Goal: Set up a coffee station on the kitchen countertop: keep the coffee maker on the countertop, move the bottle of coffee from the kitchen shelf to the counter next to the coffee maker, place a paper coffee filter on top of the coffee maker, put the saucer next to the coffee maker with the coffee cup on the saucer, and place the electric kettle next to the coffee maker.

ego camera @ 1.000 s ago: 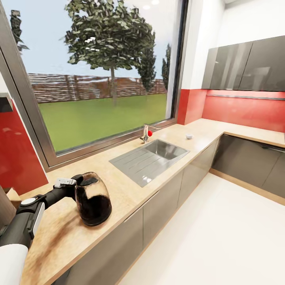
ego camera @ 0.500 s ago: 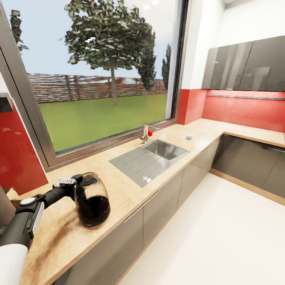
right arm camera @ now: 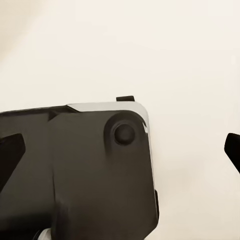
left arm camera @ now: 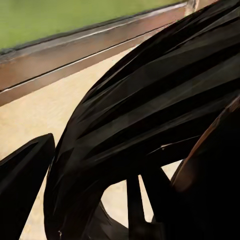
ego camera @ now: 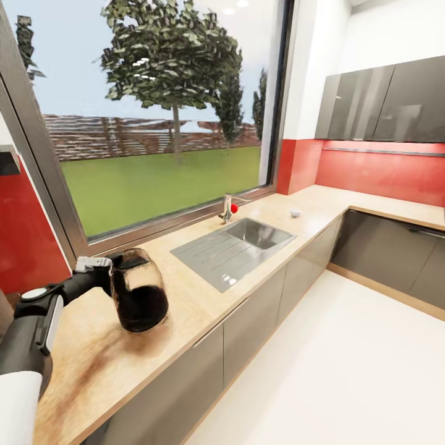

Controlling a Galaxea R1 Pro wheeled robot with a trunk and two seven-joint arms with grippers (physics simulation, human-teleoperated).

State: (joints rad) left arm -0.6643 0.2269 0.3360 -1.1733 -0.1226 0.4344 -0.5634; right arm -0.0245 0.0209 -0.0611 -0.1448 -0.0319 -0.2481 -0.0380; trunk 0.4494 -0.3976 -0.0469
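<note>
My left gripper (ego camera: 113, 270) is shut on the black loop handle of the electric kettle (ego camera: 139, 292). The kettle is of clear glass with dark contents and hangs tilted a little above the kitchen countertop (ego camera: 185, 296), at its left end by the window. In the left wrist view the black kettle handle (left arm camera: 150, 115) looms close over the tan countertop (left arm camera: 30, 115). A tiny white coffee cup (ego camera: 295, 212) stands far off, beyond the sink. My right gripper (right arm camera: 122, 147) is open over the white floor with nothing between its fingers. The coffee maker, bottle of coffee, filter and saucer are out of view.
An inset grey sink (ego camera: 238, 247) with a red-knobbed tap (ego camera: 228, 209) lies mid-counter under the big window. The worktop turns a corner at the right under grey wall cabinets (ego camera: 383, 102). White floor (ego camera: 346, 371) spreads before the grey cabinet fronts.
The left arm has lifted the kettle off the countertop, carried it a little left and toward the window, and tilted it. The camera has not shifted.
</note>
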